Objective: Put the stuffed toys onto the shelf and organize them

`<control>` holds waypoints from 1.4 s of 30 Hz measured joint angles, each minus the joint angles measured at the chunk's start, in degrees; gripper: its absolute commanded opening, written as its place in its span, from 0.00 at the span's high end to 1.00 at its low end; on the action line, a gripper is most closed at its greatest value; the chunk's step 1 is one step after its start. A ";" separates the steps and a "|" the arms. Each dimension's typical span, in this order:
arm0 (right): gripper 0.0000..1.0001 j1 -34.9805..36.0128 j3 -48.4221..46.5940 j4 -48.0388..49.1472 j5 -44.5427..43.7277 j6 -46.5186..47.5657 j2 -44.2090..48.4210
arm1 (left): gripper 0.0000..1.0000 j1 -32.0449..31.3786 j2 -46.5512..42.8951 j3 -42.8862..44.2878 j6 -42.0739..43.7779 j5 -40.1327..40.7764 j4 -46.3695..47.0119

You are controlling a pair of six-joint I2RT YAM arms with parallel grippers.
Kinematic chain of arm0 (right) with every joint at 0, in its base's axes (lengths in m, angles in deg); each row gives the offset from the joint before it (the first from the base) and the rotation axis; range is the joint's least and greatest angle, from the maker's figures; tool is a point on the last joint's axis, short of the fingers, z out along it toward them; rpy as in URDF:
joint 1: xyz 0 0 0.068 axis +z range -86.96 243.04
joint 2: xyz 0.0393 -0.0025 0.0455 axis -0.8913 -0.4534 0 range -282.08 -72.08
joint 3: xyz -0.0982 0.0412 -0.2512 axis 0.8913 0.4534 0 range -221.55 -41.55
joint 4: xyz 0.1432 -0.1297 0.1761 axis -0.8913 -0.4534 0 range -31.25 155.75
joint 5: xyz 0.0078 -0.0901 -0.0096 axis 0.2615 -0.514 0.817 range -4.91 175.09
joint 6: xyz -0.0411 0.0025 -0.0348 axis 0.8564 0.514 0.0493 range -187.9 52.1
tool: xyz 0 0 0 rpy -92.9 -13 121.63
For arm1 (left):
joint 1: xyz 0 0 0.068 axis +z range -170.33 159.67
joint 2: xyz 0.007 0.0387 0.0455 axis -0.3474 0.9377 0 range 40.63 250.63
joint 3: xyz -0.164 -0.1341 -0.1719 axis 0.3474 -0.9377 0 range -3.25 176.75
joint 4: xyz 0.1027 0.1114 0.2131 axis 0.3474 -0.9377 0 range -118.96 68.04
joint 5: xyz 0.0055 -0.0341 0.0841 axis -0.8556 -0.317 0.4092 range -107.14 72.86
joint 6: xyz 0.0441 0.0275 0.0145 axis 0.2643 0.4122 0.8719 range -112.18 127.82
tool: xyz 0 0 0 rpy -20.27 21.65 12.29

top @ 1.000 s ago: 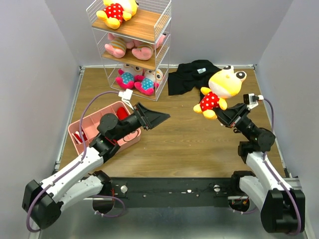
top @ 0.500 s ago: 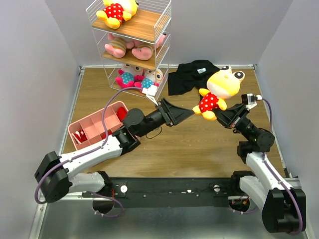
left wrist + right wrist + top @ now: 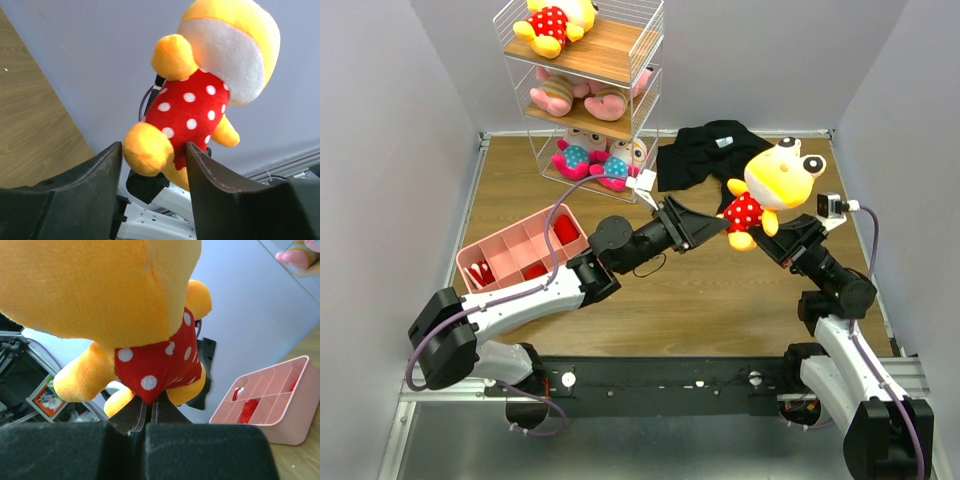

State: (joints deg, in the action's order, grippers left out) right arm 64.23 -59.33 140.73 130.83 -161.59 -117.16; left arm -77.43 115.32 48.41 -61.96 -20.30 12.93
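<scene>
While our right gripper (image 3: 150,406) clamps the yellow doll (image 3: 768,186) by its red outfit, our left gripper (image 3: 152,150) gapes around its foot; five more dolls (image 3: 552,22) occupy the shelf (image 3: 612,50)

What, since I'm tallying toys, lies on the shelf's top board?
One yellow toy in red polka dots lies there on the shelf; the frame edge hides the board's rear.

walls (image 3: 770,60): plain grey | tabletop (image 3: 720,300): wood grain | light: even

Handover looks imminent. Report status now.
Right gripper shut on yellow plush doll in red polka-dot outfit, held aloft. Left gripper open, straddling its foot. Black cloth garment lies behind, touching neither.
</scene>
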 measured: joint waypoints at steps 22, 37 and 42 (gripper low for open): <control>0.00 0.04 3.21 -9.33 1.09 9.09 2.23 | 1.00 3.02 -13.90 7.37 11.21 13.49 -17.29; 0.00 0.22 -0.11 -37.81 1.42 23.12 16.85 | 1.00 28.06 -8.20 45.53 22.34 10.62 -43.91; 0.00 0.22 -0.11 -41.16 1.51 24.24 16.85 | 1.00 36.15 -1.68 53.29 23.30 4.70 -48.46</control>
State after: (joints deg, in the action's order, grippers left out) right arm 64.45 -59.44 99.57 132.34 -137.35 -100.31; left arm -41.28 113.64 101.69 -38.66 -15.60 -35.53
